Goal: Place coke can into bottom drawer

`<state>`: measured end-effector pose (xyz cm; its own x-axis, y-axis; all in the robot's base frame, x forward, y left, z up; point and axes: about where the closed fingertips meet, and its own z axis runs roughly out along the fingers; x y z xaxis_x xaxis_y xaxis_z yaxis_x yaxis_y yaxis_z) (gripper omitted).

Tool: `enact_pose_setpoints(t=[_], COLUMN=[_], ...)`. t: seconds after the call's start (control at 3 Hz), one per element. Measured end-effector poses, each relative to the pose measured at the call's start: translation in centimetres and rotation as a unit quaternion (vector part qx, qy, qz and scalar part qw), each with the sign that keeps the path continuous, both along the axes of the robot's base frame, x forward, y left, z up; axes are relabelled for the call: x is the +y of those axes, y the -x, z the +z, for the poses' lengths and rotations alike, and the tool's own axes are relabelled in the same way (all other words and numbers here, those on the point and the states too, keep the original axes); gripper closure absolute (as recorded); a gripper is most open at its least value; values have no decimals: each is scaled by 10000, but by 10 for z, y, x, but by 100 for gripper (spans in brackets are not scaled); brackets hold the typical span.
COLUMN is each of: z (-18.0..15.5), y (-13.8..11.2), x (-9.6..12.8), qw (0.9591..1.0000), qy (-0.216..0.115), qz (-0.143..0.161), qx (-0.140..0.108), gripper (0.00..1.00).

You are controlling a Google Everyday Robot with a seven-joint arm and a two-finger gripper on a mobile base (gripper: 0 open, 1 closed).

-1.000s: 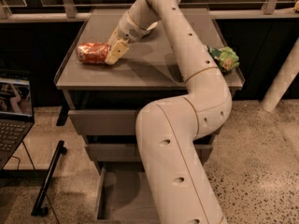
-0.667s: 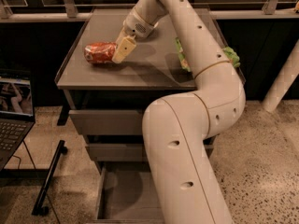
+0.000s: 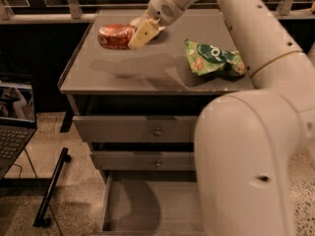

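The coke can (image 3: 114, 36), red-orange with white markings, lies on its side in the air just above the back left of the cabinet top, casting a shadow below it. My gripper (image 3: 132, 38) is shut on the can's right end, with one cream finger (image 3: 142, 33) across its front. The bottom drawer (image 3: 147, 208) is pulled out at the foot of the cabinet, its flat grey floor bare. My large white arm fills the right side of the view and hides the drawer's right part.
A green snack bag (image 3: 215, 59) lies on the right of the cabinet top (image 3: 123, 75). Two upper drawers with round knobs (image 3: 157, 131) are closed. A laptop (image 3: 15, 117) sits at the left, and a black stand (image 3: 51, 188) leans on the floor.
The can has come up off the cabinet top in my gripper, and its shadow now lies apart from it. My arm has drawn closer to the camera.
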<state>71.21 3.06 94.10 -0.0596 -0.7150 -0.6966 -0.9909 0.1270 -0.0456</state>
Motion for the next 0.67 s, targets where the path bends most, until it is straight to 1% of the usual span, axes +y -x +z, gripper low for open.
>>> enact_pose_setpoints(t=[0.33,0.67], z=[71,107], y=[34,60], x=[-41,-53], qw=[9947,9889], qy=[-501,-704], qz=[-451,-679], qx=[-777,-1122], gripper=[100,100])
